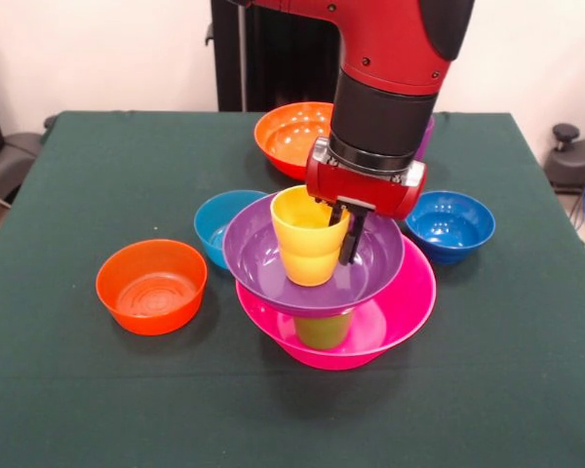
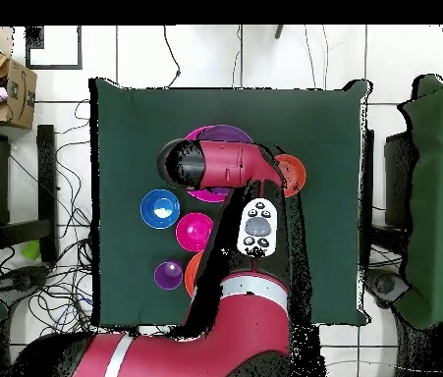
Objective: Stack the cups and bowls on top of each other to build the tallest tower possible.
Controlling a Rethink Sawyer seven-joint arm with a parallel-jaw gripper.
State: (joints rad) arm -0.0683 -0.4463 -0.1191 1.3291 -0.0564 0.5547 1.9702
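Note:
The tower stands mid-table: the big pink bowl (image 1: pixel 395 317) is the base, with the lime green cup (image 1: pixel 322 331) in it. The big purple bowl (image 1: pixel 263 258) rests on that cup, and the yellow cup (image 1: pixel 302 239) stands upright in the purple bowl. My gripper (image 1: pixel 343 229) comes down from above. One finger is inside the yellow cup's right wall and one is outside it, shut on the wall. In the overhead view the arm hides most of the tower, and only the purple and big pink bowls' rims show.
The small orange bowl (image 1: pixel 151 285) is at the left and the light blue bowl (image 1: pixel 214 222) is behind the tower. The dark blue bowl (image 1: pixel 450 224) is at the right. The big orange bowl (image 1: pixel 288 136) is at the back. The overhead view also shows the purple cup (image 2: pixel 169 274) and a pinkish-red bowl (image 2: pixel 194 232).

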